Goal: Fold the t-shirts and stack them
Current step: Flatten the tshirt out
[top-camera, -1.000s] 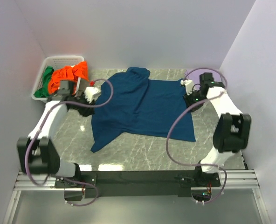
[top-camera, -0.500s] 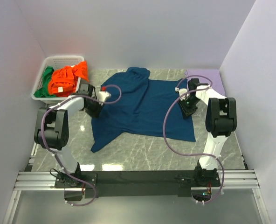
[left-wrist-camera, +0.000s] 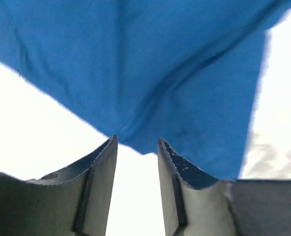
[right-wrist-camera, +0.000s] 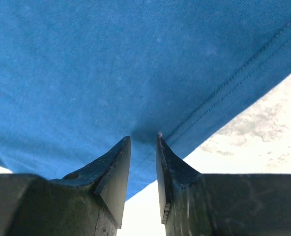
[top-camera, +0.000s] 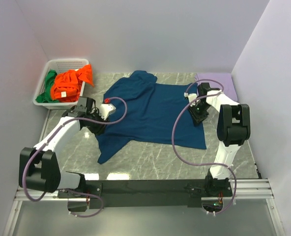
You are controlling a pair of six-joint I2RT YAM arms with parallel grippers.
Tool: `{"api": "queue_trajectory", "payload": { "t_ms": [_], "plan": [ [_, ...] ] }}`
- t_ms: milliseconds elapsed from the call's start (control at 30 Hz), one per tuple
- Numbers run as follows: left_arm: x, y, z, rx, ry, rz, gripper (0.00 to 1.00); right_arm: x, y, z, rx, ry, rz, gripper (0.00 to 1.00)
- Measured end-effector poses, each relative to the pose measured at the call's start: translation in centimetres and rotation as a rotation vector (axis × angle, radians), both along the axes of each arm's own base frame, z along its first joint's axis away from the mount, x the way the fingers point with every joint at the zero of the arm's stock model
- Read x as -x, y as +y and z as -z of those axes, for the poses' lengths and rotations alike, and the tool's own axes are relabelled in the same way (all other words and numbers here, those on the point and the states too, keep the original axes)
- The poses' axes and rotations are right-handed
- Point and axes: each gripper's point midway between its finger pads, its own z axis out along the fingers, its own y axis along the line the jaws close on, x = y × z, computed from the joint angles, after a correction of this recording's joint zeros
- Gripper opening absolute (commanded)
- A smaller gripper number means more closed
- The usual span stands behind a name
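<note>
1. At the middle of the grey marble-patterned table [top-camera: 150, 157] lies the large navy blue cloth t-shirt [top-camera: 150, 113]. It is spread mostly flat, with its far end rumpled and its near left corner trailing toward the arms. No chest print shows.
2. The left gripper [top-camera: 105, 109] sits at the shirt's left edge. In its wrist view the left gripper [left-wrist-camera: 136, 142] has its fingers part open, and the cloth lies beyond the tips, so it holds nothing.
3. The right gripper [top-camera: 194, 105] is at the opposite, right edge. Its wrist view shows the right gripper [right-wrist-camera: 143, 137] with its fingers a little apart over the cloth by the stitched hem.
4. A crumpled orange t-shirt [top-camera: 69, 83] and a green t-shirt [top-camera: 48, 83] wait in the white slotted plastic basket [top-camera: 62, 62] at the far left corner, not yet folded.
5. My judgement is that the fold on the navy shirt is only starting, so the task is at an early stage.
6. What could go wrong:
   - The left pinch could turn out shallow, right at the cloth's edge, so a quick pull could slip it free.
   - Uneven lift between the two arms would skew the fold line.
   - The rumpled far end may get trapped under the fold and leave a lump.
   - The left arm's loose cable hangs over the shirt and could drag it.
</note>
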Motion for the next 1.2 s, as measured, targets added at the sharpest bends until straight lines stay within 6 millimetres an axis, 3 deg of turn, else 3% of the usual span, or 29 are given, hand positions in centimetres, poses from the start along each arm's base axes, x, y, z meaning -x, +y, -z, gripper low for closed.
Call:
{"api": "queue_trajectory", "payload": {
  "t_ms": [133, 367, 800, 1033, 1200],
  "plan": [
    [1.0, -2.9, -0.6, 0.049, 0.005, 0.081, 0.47, 0.1, 0.2, -0.9, -0.01, -0.012, -0.001, 0.35],
    [2.9, -5.3, 3.4, 0.036, 0.171, 0.14, 0.51, 0.2, 0.3, -2.3, -0.017, -0.039, -0.002, 0.35],
    [2.3, -6.1, 5.9, -0.006, 0.205, 0.148, 0.53, 0.5, 0.5, -2.4, -0.028, -0.027, -0.003, 0.35],
    [0.8, -6.3, 5.7, -0.015, 0.176, 0.132, 0.63, 0.5, 0.6, -2.4, -0.033, -0.025, -0.004, 0.35],
    [0.0, -6.6, 5.1, -0.008, 0.157, 0.133, 0.56, 0.6, 0.7, -2.4, -0.039, -0.024, -0.006, 0.34]
  ]
}}
